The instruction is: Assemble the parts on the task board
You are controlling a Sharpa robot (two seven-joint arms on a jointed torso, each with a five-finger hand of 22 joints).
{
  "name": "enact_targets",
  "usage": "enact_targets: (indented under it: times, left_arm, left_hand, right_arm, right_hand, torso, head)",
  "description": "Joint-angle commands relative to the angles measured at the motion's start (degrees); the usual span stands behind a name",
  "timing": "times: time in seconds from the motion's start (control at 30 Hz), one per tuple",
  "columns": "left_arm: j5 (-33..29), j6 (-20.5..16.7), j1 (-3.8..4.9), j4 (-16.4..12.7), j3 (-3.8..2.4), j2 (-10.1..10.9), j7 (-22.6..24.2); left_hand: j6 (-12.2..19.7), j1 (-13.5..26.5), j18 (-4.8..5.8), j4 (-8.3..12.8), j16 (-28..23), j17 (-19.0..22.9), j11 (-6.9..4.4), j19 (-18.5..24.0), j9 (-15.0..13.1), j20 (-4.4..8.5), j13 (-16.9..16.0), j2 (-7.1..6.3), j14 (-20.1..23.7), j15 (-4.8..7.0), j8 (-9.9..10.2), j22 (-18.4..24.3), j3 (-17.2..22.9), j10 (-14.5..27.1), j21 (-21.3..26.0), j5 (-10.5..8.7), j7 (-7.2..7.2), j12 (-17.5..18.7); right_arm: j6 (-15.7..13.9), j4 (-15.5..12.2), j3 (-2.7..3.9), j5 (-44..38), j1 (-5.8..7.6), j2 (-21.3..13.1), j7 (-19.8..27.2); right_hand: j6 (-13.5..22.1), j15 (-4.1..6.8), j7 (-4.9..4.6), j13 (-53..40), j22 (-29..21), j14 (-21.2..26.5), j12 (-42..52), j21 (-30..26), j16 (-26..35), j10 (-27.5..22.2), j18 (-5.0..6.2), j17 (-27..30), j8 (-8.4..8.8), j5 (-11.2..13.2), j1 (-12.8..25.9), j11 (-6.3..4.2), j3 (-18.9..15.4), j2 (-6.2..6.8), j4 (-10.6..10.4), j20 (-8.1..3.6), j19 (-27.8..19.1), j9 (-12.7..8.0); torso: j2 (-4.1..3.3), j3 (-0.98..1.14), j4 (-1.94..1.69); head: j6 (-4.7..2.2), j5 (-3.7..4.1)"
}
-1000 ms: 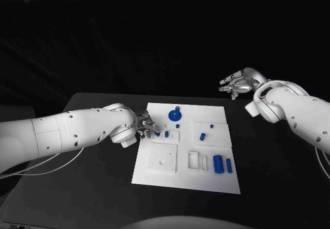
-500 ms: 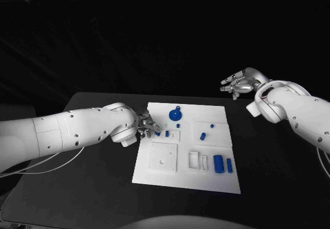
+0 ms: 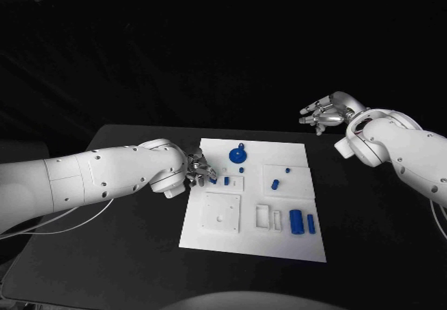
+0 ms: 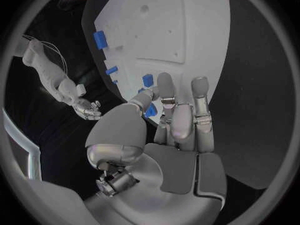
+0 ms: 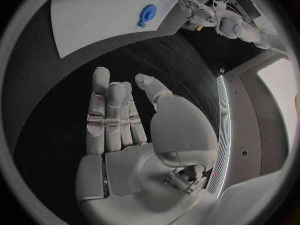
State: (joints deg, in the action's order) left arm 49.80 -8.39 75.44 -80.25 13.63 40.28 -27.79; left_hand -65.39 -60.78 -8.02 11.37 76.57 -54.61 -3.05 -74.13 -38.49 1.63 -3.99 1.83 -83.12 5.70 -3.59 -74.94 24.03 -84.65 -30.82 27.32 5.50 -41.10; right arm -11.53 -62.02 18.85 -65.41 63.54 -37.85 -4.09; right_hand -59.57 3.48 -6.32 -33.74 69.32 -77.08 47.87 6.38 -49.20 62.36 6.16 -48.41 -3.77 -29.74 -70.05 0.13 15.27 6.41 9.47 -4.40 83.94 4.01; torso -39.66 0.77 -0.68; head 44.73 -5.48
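The white task board (image 3: 251,200) lies mid-frame on the black counter (image 3: 121,258), blue parts (image 3: 296,221) scattered across it (a round one toward its upper edge). The left hand (image 3: 197,169) hovers at the board's left edge, fingers nearly closed, probably holding something. Upper right, the right hand (image 3: 326,111) hangs open, well off the board.

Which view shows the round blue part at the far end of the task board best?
The head view: the round blue part sits unobstructed on the task board. The right wrist view shows it small and distant; in the left wrist view I cannot identify it.
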Motion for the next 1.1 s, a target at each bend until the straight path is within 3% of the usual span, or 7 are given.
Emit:
enact_targets:
  times: [0.03, 0.7, 1.1]
  left_arm:
    - [1.2, 1.5, -0.33, 0.1, 0.26, 0.0, -1.1]
    - [2.2, 3.6, -0.34, 0.0, 0.26, 0.0, -1.2]
    - [2.1, 6.9, -0.34, 0.0, 0.26, -0.3, -1.6]
  left_hand:
    - [-5.8, -0.7, -0.83, 0.3, 0.3, 0.0, -0.78, 0.0, -0.1, -0.39, 0.1, -0.08, -0.1, -0.15, -0.4, -1.0, 0.0, -2.2, -0.4, 0.12, -5.37, -0.1]
    - [-6.1, -0.9, -1.01, 0.3, 0.6, -0.5, -0.83, 0.1, -0.8, -0.66, 0.2, -0.29, -0.1, -0.16, -0.4, -1.0, -0.4, -2.2, -0.5, -0.19, -5.52, 0.0]
    - [-6.2, -1.0, -1.0, 0.3, 0.7, -0.6, -0.82, 0.2, -0.9, -0.65, 0.3, -0.42, -0.1, -0.19, -0.4, -0.9, -0.6, -2.2, -0.6, -0.6, -5.57, 0.0]
  right_arm:
    - [0.8, -0.1, 0.02, 0.0, -0.04, 0.0, 0.2]
    - [1.0, 0.0, 0.02, 0.0, -0.09, -0.1, 0.4]
    - [1.1, -0.1, 0.02, 0.0, -0.12, -0.2, 0.4]
  right_hand:
    - [0.3, 0.1, -0.23, 0.1, -0.1, 0.3, -0.2, -0.3, 0.3, 0.0, -0.18, 0.1, 0.18, -0.2, 0.6, 0.03, 0.1, -0.17, -0.3, -0.27, 1.6, 0.0]
    - [0.3, 0.11, -0.22, 0.1, -0.1, 0.3, -0.1, -0.3, 0.2, 0.0, -0.19, 0.1, 0.19, -0.3, 0.7, 0.01, 0.1, -0.23, -0.5, -0.27, 1.7, 0.0]
    - [0.3, 0.11, -0.22, 0.1, -0.1, 0.3, -0.1, -0.3, 0.2, 0.0, -0.19, 0.1, 0.19, -0.3, 0.7, 0.01, 0.1, -0.23, -0.5, -0.27, 1.7, 0.0]
  torso:
    - [-0.01, 0.0, -0.01]
    - [0.01, 0.02, 0.03]
    - [0.01, 0.03, 0.04]
  head:
    - [0.09, -0.05]
    - [0.28, -0.03]
    - [0.28, -0.04]
